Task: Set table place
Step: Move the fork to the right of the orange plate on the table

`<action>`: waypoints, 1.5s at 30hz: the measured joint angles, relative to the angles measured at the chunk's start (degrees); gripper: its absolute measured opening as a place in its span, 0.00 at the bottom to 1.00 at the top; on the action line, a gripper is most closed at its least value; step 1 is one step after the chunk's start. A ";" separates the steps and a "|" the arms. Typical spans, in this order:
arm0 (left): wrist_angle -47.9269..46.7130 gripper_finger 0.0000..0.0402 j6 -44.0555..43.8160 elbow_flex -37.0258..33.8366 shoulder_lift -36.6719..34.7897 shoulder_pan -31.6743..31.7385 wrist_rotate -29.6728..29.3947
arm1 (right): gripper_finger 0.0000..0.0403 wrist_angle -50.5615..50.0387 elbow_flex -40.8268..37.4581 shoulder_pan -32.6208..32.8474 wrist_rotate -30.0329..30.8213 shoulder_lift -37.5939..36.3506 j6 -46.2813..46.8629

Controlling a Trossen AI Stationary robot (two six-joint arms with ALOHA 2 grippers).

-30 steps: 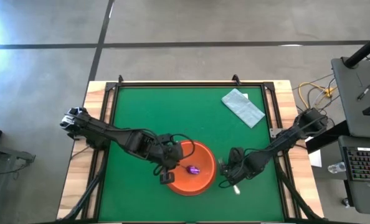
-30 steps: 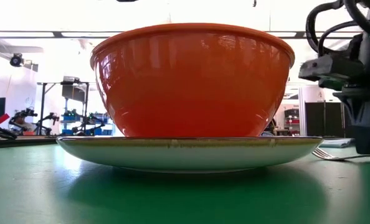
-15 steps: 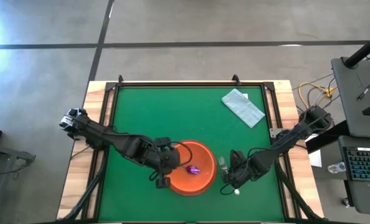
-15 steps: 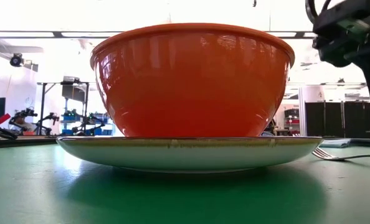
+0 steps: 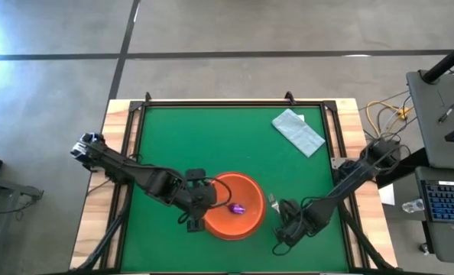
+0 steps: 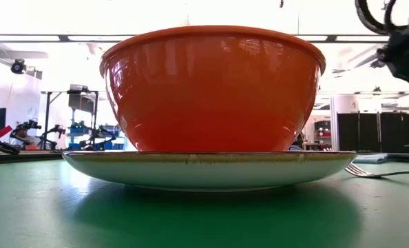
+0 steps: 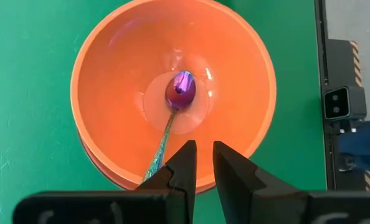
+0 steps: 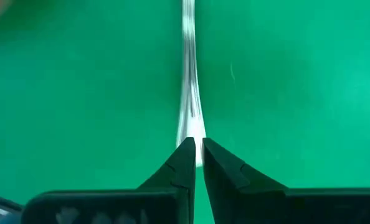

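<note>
The orange bowl [image 5: 235, 205] stands on the white plate [image 6: 211, 169] near the green table's [image 5: 181, 137] near edge. The purple-ended spoon [image 7: 180, 93] lies in the bowl, its handle leaning on the rim. The silver fork [image 6: 370, 171] lies flat on the table right of the plate. My left gripper [image 7: 203, 152] hovers at the bowl's near-left rim [image 5: 194, 223], open by a narrow gap and empty. My right gripper [image 8: 197, 146] is shut and empty, raised above the fork's handle end [image 5: 282, 231].
A pale blue-green folded cloth [image 5: 297, 131] lies at the table's far right corner. The far and left parts of the green top are bare. Black rails run along the table's edges.
My left gripper has drawn back from over the bowl toward the table's near-left. My right gripper has risen from beside the fork and moved toward the near edge. The fork, bowl, plate and spoon have stayed in place.
</note>
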 joint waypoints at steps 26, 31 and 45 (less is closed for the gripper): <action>0.93 0.10 -7.11 -9.46 -8.46 -0.63 -4.28 | 0.05 3.98 6.71 0.53 -1.23 7.97 -2.92; 2.06 0.10 -7.58 -11.30 -10.26 -0.64 -5.14 | 0.05 -2.07 6.36 0.70 -0.34 2.69 -2.44; 4.46 0.10 -9.08 -12.95 -12.16 -0.77 -7.29 | 0.05 0.77 0.70 1.13 -5.58 2.76 -2.49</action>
